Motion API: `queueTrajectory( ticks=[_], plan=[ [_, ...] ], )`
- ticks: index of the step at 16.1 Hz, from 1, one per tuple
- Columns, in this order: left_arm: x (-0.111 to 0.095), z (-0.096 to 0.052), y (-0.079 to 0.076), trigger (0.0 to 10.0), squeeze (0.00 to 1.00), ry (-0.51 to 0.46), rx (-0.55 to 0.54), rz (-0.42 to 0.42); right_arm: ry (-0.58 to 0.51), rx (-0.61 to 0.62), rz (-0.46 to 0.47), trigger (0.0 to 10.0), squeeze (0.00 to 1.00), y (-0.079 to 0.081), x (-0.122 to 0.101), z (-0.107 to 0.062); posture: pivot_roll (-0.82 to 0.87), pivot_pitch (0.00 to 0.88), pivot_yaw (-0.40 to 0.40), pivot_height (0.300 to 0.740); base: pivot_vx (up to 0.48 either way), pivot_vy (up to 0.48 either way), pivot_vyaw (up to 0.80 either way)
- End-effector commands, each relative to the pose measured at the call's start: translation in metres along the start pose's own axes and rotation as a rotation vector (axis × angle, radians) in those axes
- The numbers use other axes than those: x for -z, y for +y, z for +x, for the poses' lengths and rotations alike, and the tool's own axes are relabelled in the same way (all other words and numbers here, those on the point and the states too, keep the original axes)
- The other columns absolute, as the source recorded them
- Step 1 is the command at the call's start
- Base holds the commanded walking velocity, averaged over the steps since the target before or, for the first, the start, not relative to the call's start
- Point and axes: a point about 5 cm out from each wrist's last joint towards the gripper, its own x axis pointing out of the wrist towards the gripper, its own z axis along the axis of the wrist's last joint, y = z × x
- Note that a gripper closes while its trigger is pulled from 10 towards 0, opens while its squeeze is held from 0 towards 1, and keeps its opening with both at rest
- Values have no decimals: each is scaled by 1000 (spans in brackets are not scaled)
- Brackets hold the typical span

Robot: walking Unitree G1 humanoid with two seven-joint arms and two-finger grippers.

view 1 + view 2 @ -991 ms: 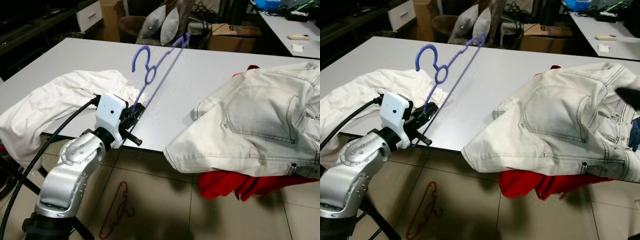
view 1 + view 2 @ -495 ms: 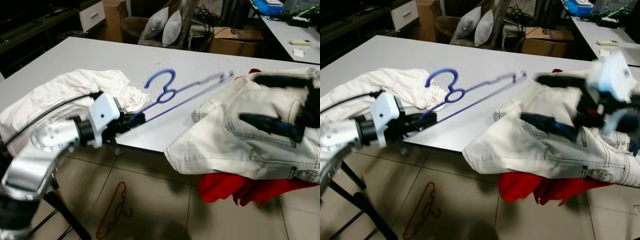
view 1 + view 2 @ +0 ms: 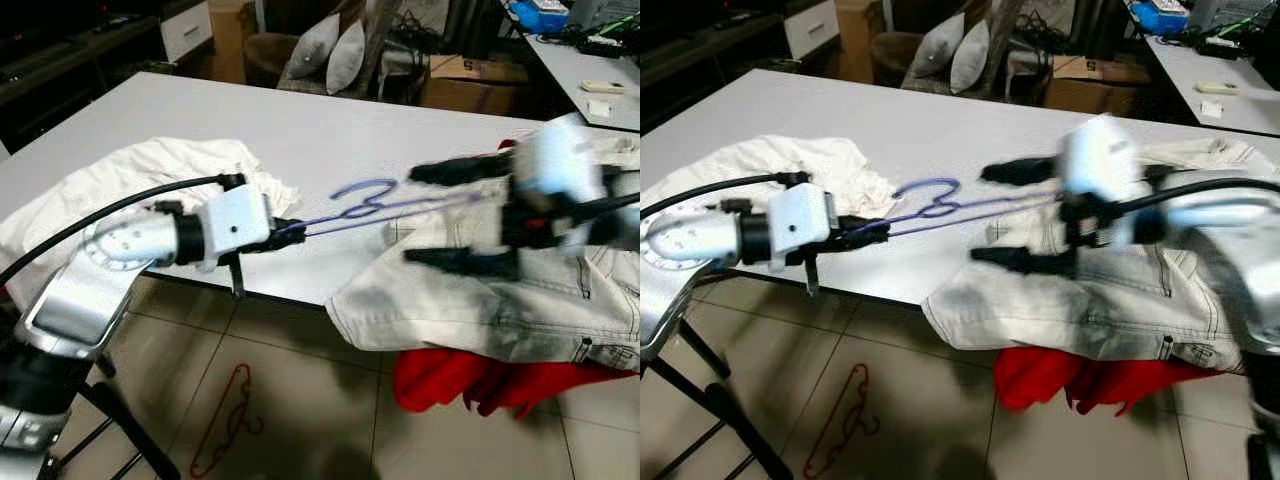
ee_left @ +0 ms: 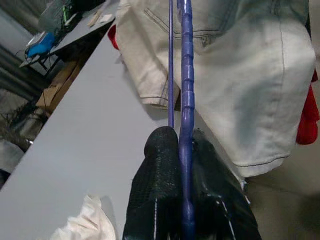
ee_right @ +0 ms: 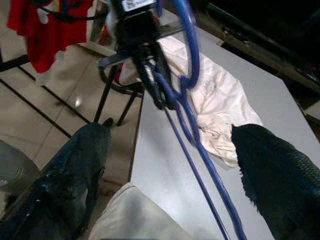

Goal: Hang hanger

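Note:
A blue hanger lies almost level above the white table, its hook pointing away from me. My left gripper is shut on the hanger's near end, and its black fingers pinch the blue bar. My right gripper, blurred, hovers open over the pale jeans. One of its fingers is on each side of the hanger's far end. In the right wrist view the hanger runs between the spread fingers without touching them.
A crumpled white shirt lies on the table's left part. Red clothing hangs below the jeans at the table edge. A red hanger lies on the tiled floor. A chair with grey cushions stands behind the table.
My left arm has swung the hanger round from pointing away over the table at a slant to pointing right. My right gripper has come in from the right, over the jeans, to the hanger's far end.

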Motion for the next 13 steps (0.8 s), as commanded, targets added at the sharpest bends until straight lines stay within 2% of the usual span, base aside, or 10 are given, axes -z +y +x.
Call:
queueTrajectory(
  ticks=[1,2,3,4,5,8,13],
  plan=[
    [-4,0,5,10000,0,9,9,50,16,1,-31,10000,0,-5,-1,5,38,0,-18,740,0,0,0],
    [-5,0,7,10000,0,28,16,94,27,15,-35,10000,0,-9,1,11,39,0,-18,740,0,0,0],
    [-6,0,9,10000,0,52,21,129,35,23,-34,4745,0,-12,3,14,43,0,-18,740,0,0,0],
    [-7,-1,12,10000,0,65,16,158,41,24,-25,1098,0,-14,4,16,44,0,-18,740,0,0,0],
    [-9,-2,14,10000,0,68,11,174,56,21,-28,0,0,-15,5,17,44,0,-18,740,0,0,0],
    [-13,-4,18,10000,0,92,19,234,67,32,-40,0,0,-20,7,19,44,0,-14,740,0,0,0],
    [-21,0,19,10000,0,66,41,261,29,10,-55,0,0,-21,3,30,46,0,-8,740,0,0,0]
  ],
)
